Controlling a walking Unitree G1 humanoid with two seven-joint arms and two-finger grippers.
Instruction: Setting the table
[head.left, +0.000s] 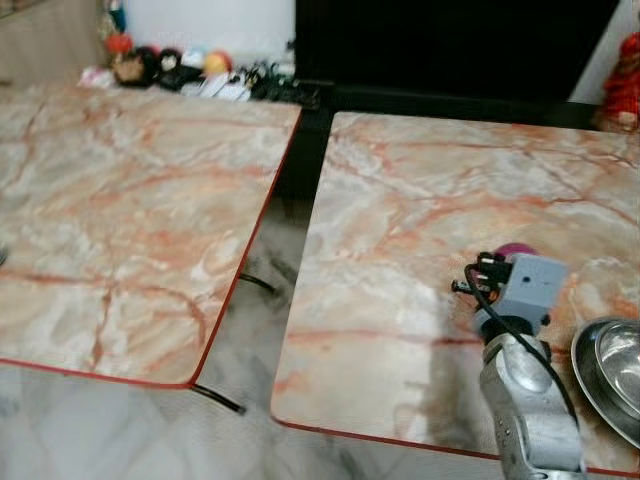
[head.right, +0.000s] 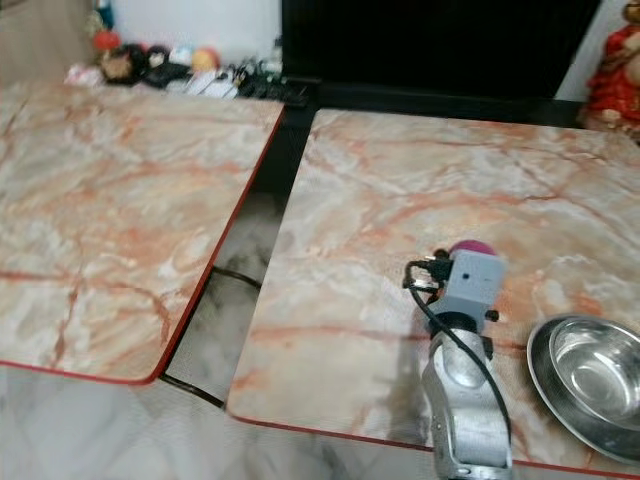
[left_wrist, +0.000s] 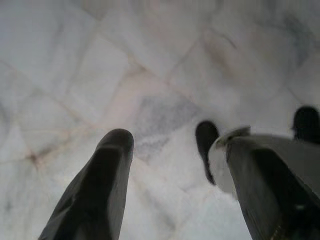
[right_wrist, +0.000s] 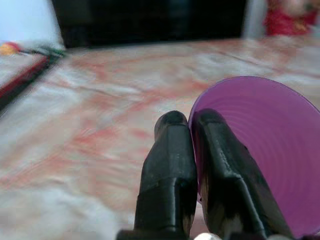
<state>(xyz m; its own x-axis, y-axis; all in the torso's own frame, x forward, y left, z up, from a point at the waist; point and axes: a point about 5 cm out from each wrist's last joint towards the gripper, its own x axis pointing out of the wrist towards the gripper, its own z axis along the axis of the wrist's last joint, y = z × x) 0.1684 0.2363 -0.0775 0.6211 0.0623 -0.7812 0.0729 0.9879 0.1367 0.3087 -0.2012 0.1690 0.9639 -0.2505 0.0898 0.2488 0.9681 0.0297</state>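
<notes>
Over the right-hand marble-patterned tabletop (head.right: 400, 200) with its red edge, the right tool (right_wrist: 191, 125) has its two black fingers (right_wrist: 170, 165) pinched together on the rim of a round purple plastic cup (right_wrist: 260, 150), which peeks out just beyond the grey wrist block in the head views. Just beside that arm, near the tabletop's front corner, sits a shiny round steel bowl (head.right: 590, 385). Down over the pale marble floor (left_wrist: 150, 75) the left tool (left_wrist: 172, 150) hangs with its fingers apart, and a second matching tabletop (head.left: 130, 200) stands across a narrow gap.
</notes>
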